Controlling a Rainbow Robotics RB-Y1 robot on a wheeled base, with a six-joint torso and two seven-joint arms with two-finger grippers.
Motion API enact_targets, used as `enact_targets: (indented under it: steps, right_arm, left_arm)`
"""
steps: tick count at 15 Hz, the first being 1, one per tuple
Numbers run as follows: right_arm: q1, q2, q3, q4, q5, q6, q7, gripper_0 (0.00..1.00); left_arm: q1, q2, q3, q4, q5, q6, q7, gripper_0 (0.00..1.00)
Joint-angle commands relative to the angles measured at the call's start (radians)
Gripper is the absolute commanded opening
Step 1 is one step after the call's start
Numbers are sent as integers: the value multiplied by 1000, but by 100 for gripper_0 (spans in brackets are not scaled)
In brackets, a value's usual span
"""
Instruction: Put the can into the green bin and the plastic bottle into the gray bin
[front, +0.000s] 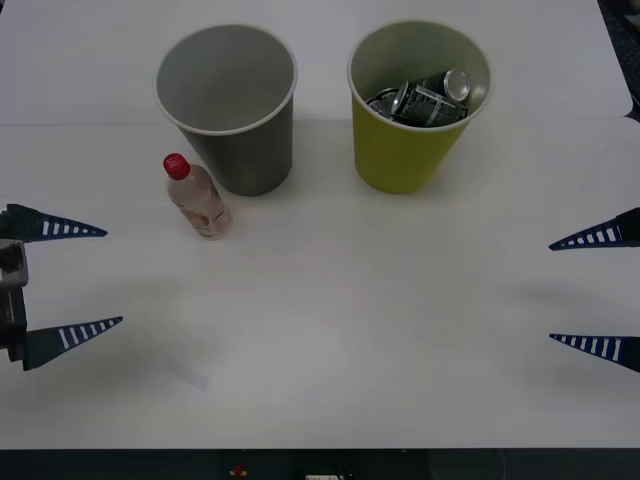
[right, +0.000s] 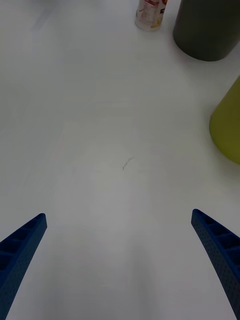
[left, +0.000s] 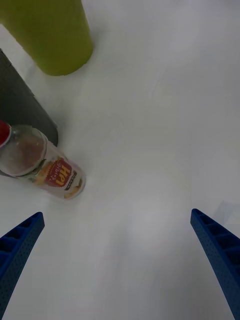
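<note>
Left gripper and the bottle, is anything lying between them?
No. In the front view only bare table lies between the open left gripper and the upright bottle.

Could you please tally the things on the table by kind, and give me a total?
Bins: 2, the gray bin and the green bin
Cans: about 3, lying inside the green bin
Bottles: 1, the plastic bottle, standing in front of the gray bin
Total: about 6
The left gripper and the right gripper hover open at the table's sides.
</note>
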Motion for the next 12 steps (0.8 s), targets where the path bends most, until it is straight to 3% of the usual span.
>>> enact_targets:
  steps: [1, 6, 12]
  right_arm:
    - [0, 0, 0, 0, 0, 0, 0, 100]
    - [0, 0, 0, 0, 0, 0, 0, 100]
    - [0, 0, 0, 0, 0, 0, 0, 100]
  left_arm:
    - [32, 23, -11, 0, 72, 65, 123, 100]
    - [134, 86, -74, 1, 362, 285, 160, 100]
    - [249, 100, -86, 1, 636, 388, 100, 100]
